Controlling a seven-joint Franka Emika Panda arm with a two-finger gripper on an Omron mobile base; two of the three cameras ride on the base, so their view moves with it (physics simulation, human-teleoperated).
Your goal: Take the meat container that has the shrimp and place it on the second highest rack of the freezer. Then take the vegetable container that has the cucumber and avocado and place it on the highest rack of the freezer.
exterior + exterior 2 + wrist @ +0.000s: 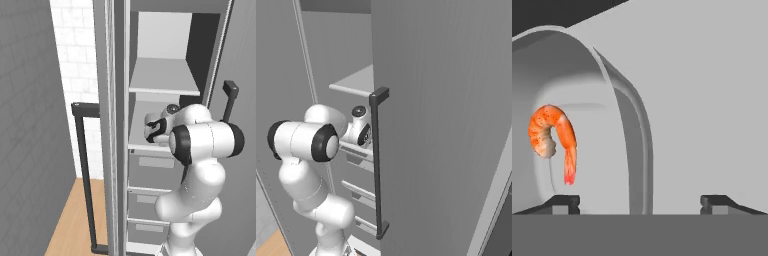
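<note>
Grey cabinet walls and pale shelving were seen all around the arm, which was reached into the open freezer (pixel 165 75) at the level of its lower open shelf (pixel 142 131). The gripper (pixel 640 201) was shown with its jaws standing wide apart and nothing held between them; one fingertip (pixel 562 202) was placed over the floor of the meat container (pixel 619 105), the other fingertip (pixel 717 202) outside its rim over bare shelf. The container was seen as a shallow pale-grey tray with a rounded corner, its rim running up and down the hand view between the two tips; its left and lower parts were cut off by the frame, so its long axis could not be judged. The shrimp (pixel 553 134), orange and curled, was seen lying inside the tray with its tail pointed toward the bottom of that view. From the base views the tray was hidden behind the wrist. The highest rack (pixel 162 75) was seen above, and grey drawers (pixel 150 170) below.
</note>
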